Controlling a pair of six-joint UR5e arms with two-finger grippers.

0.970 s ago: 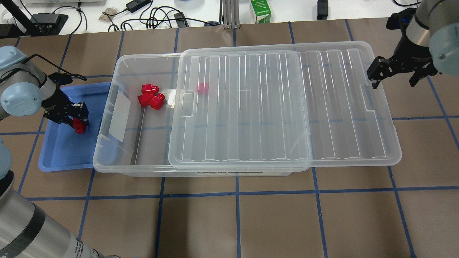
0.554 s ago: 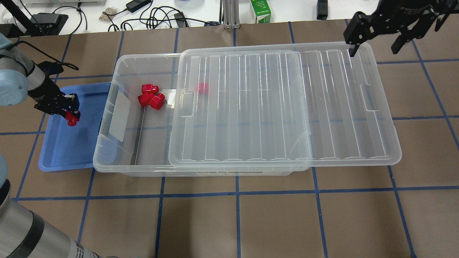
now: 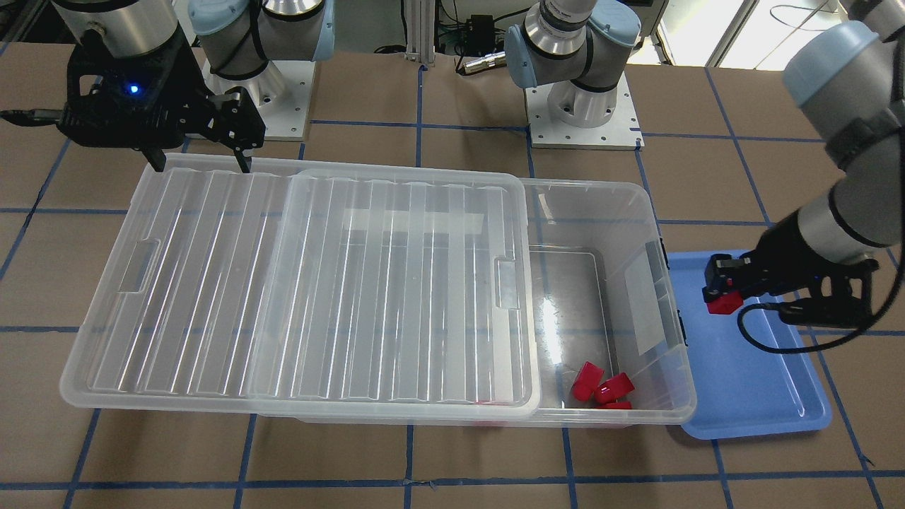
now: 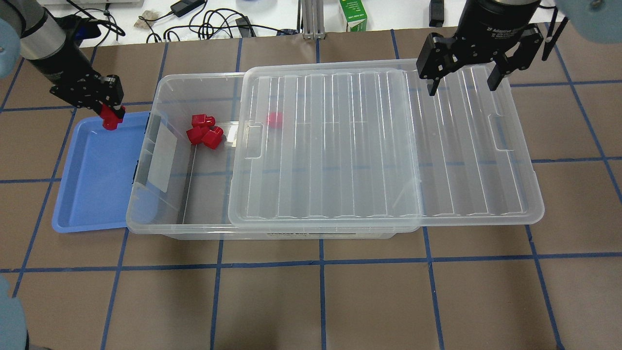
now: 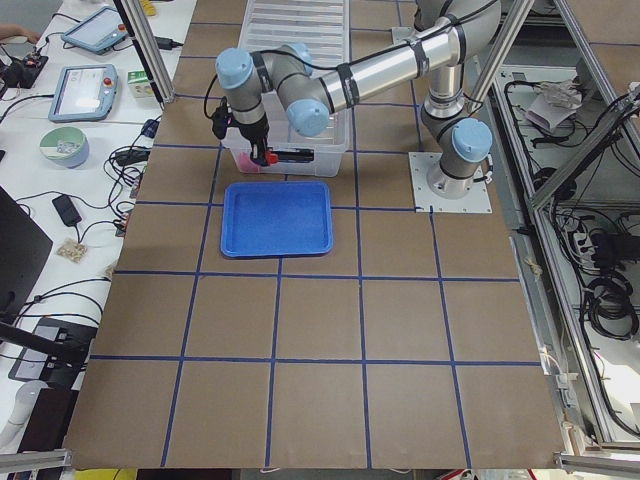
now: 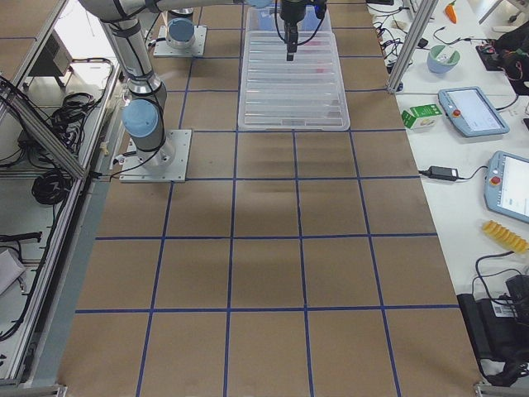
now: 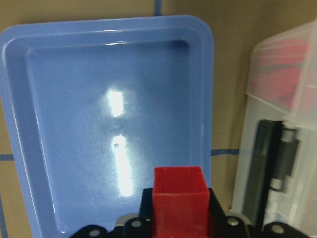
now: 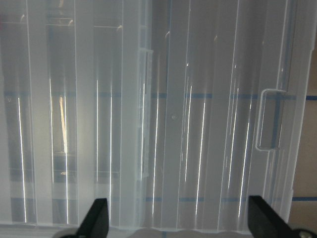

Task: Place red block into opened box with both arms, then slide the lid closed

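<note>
The clear box lies across the table with its ribbed lid slid to the right, so the left end is uncovered. My left gripper is shut on the red block, held over the far right corner of the blue tray, just left of the box. The left wrist view shows the red block between the jaws, above the tray. My right gripper hangs open over the lid's far edge with nothing between its fingers. Seen from the front, the held red block is beside the box.
Several red pieces lie in the box's uncovered end, and one more shows through the lid. A green carton and cables sit past the table's far edge. The blue tray holds nothing.
My left gripper has carried the red block from the tray's middle toward its far right corner. My right gripper has swung from beside the lid's right end to over its far edge.
</note>
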